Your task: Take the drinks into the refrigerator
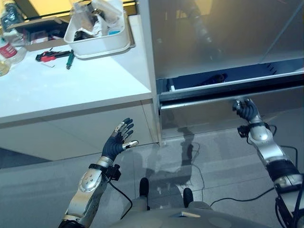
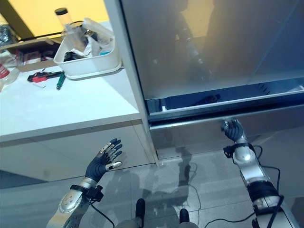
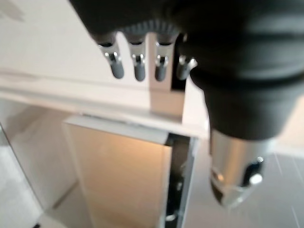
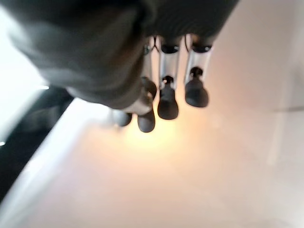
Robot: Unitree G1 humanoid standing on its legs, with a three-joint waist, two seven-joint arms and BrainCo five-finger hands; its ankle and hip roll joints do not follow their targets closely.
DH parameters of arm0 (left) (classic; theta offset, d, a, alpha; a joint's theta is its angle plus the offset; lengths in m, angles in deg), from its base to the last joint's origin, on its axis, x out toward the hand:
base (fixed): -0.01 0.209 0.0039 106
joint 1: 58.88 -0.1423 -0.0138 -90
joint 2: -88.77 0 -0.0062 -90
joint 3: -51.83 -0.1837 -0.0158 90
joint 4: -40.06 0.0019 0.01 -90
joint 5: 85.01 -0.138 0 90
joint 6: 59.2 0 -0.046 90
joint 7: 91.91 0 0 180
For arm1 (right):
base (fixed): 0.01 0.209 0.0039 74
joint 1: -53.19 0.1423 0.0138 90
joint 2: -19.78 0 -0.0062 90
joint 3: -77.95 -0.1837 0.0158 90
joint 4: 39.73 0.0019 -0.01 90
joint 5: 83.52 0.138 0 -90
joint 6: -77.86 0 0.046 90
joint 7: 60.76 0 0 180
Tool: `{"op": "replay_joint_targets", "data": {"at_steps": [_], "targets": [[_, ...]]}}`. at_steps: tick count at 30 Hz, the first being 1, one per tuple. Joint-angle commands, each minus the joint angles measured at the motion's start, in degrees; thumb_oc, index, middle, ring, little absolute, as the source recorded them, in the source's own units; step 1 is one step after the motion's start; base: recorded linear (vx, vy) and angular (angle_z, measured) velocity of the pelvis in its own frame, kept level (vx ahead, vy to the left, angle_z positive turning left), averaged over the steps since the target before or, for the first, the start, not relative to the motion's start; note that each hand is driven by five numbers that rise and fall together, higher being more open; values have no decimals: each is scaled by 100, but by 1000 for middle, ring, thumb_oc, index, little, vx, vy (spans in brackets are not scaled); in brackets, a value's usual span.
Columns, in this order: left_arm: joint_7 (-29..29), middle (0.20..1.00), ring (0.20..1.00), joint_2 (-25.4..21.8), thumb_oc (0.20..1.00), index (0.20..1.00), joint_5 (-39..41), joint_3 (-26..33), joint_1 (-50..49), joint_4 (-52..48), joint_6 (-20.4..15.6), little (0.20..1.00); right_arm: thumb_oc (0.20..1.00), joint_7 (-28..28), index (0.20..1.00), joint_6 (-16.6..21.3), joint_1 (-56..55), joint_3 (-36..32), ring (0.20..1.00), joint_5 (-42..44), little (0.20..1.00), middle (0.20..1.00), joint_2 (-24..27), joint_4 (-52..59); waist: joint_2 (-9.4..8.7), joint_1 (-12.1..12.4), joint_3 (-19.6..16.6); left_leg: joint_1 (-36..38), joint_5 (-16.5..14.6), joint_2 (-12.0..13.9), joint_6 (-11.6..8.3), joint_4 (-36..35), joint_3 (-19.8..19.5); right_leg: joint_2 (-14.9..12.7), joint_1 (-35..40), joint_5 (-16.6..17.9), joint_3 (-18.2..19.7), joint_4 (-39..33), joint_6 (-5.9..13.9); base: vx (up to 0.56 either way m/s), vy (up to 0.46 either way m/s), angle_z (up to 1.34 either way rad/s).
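Right hand [image 1: 246, 110] at 1 fridge drawer [image 1: 228, 111] front

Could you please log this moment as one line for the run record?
fridge drawer: partly open | right hand: at drawer's top edge | left hand: open, empty, by counter | bottle: on counter
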Motion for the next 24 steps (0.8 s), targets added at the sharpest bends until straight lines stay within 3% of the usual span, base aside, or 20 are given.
{"op": "replay_joint_targets", "data": {"at_steps": [1,8,17,18,19,21,24], "targets": [[-229,1000,1000,-283,1000,1000,-68,120,396,-9,-390,1000,200,99,200,325,1561,287,200,-441,200,200,2,42,-708,458,373,408,-745,-540,396,12,72,-227,-375,280,-158,60,147,-60,-24,18],[-413,1000,1000,-360,1000,1000,-281,229,397,273,-378,1000,200,203,200,139,1982,557,200,-942,200,200,182,-9,-730,590,642,143,-594,-565,385,12,-130,-248,-592,324,-344,124,122,-29,-9,13],[-737,1000,1000,-180,1000,1000,-426,107,778,407,-472,1000,200,399,200,138,1774,426,200,-792,200,200,-31,-46,-622,600,970,-54,-474,-612,364,12,-300,-314,-799,300,-515,305,111,-23,13,12],[-775,1000,1000,-135,1000,1000,-458,104,815,435,-486,1000,846,450,846,167,1590,287,846,-720,846,846,-109,-21,-601,583,992,-55,-476,-619,365,12,-322,-328,-809,277,-535,347,113,2,21,11],[-828,1000,1000,-88,1000,1000,-455,106,858,474,-500,1000,1000,506,1000,175,1452,190,1000,-664,1000,1000,-178,-16,-581,568,1007,-59,-481,-631,373,12,-331,-340,-822,261,-536,384,112,-2,23,12],[-847,1000,1000,-57,1000,1000,-461,100,885,517,-498,1000,1000,533,1000,197,1266,79,1000,-621,1000,1000,-238,38,-568,558,1007,-59,-484,-636,379,12,-346,-357,-840,238,-553,436,117,-4,24,12],[-973,1000,1000,74,1000,1000,-490,126,996,681,-526,1000,1000,680,1000,400,396,-376,1000,-206,1000,1000,-711,129,-511,442,1024,-35,-511,-662,413,12,-367,-394,-875,169,-538,567,114,2,47,10]]}}
